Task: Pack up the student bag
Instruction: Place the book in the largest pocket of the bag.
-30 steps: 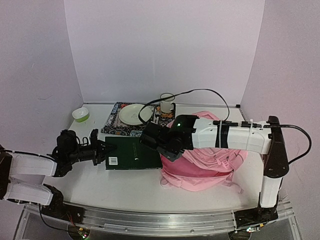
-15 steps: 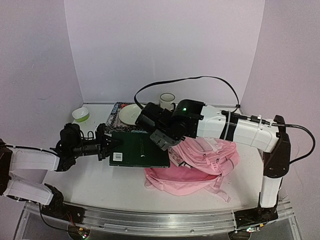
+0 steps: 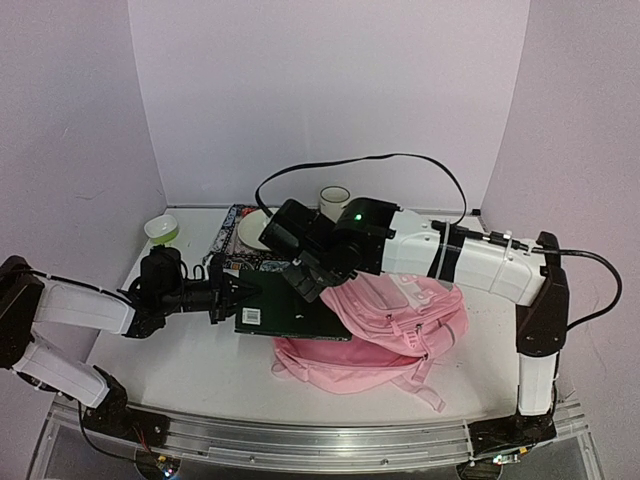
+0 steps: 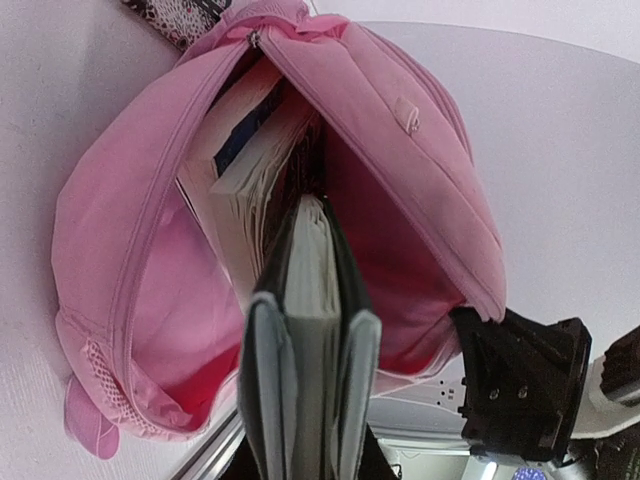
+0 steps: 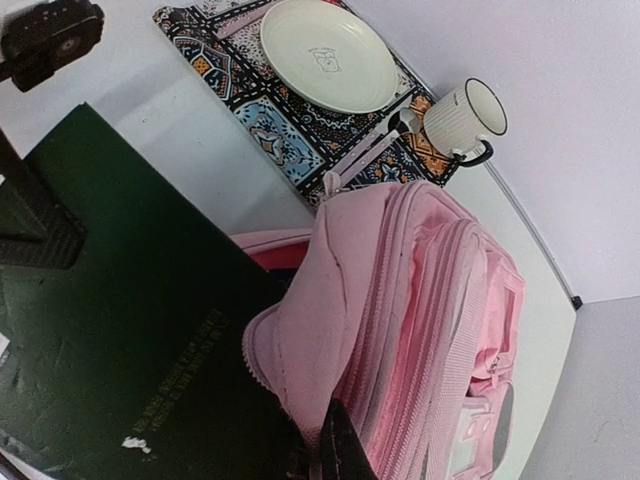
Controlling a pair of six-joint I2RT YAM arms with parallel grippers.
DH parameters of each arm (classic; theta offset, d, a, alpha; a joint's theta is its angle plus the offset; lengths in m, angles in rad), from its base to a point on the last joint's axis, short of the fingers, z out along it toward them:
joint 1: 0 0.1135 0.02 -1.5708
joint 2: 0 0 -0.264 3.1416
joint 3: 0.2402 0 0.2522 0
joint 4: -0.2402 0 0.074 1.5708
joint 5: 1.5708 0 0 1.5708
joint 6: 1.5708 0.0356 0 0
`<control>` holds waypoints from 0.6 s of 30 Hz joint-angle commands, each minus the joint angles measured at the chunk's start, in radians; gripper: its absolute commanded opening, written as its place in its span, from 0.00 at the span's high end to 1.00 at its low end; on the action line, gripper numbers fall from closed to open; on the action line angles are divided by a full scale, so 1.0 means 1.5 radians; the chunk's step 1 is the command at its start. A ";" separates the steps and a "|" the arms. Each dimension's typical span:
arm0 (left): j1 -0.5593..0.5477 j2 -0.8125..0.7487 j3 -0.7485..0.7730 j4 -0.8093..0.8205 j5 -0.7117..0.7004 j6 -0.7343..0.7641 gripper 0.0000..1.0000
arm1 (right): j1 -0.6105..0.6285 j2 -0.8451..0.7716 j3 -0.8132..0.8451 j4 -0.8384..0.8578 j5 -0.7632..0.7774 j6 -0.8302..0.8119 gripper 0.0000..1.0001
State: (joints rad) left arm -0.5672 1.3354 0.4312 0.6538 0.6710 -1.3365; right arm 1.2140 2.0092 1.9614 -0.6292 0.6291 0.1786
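The student bag [image 3: 400,325], a large soft pink fabric backpack, lay on its side on the white table [image 3: 180,350], right of the middle and toward the near edge, its zipped mouth gaping toward the left. The left wrist view showed pale-paged books [image 4: 250,150] already standing inside it. A dark green hardcover book [image 3: 285,305] reached into that mouth, its far end under the pink lip. The left end effector [image 3: 232,292] was clamped narrowly on the book's near edge, one finger [image 4: 265,380] on each cover. The right end effector [image 3: 310,280] was pinched tight on the bag's upper lip, holding it raised above the book. Toward the far edge lay a patterned placemat [image 3: 232,240] bearing a cream plate [image 3: 255,228], a white mug [image 3: 335,198] just beside it, and a small green bowl [image 3: 161,230] near the far left corner.
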 commanded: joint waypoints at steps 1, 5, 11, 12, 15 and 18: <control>-0.003 0.011 0.068 0.081 -0.087 -0.022 1.00 | 0.014 0.001 0.044 0.081 -0.037 0.016 1.00; -0.027 0.040 0.098 0.091 -0.161 -0.019 1.00 | 0.015 0.008 0.049 0.104 -0.083 0.026 1.00; -0.091 0.093 0.130 0.117 -0.286 0.005 1.00 | 0.017 0.031 0.084 0.114 -0.139 0.032 1.00; -0.102 0.107 0.136 0.123 -0.301 0.010 1.00 | 0.018 0.034 0.090 0.114 -0.143 0.032 1.00; -0.129 0.143 0.142 0.153 -0.343 0.010 1.00 | 0.020 0.043 0.104 0.115 -0.156 0.030 1.00; -0.160 0.179 0.138 0.214 -0.396 0.009 1.00 | 0.020 0.052 0.111 0.116 -0.162 0.027 0.99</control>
State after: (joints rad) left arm -0.7615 1.5577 0.5885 0.7528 0.2323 -1.3360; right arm 1.2140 2.0804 2.0474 -0.5605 0.4350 0.2188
